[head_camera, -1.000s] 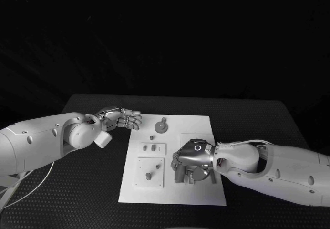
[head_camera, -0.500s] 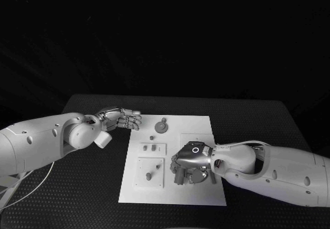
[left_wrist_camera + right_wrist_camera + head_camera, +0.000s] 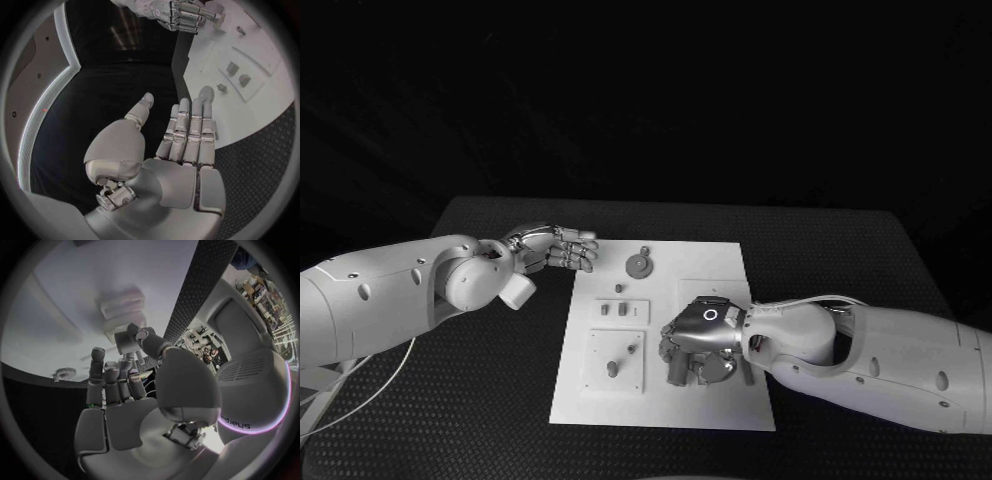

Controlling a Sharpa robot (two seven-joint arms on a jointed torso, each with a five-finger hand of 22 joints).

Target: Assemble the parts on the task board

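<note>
Some parts (image 3: 620, 310) already stand in your task board (image 3: 711, 262); more look left. Your right robot hand (image 3: 700, 342) hovers over the board, its grip hidden. Your left robot hand (image 3: 557, 247) waits open.

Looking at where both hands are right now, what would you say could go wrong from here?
1. The right hand hovers over the task board and covers the parts beneath it from the head view; a slip there might go unseen.
2. Small parts lie just beside that hand; a sideways move could nudge them.
3. The left hand hovers at the board's edge near the gear and could brush it.
</note>
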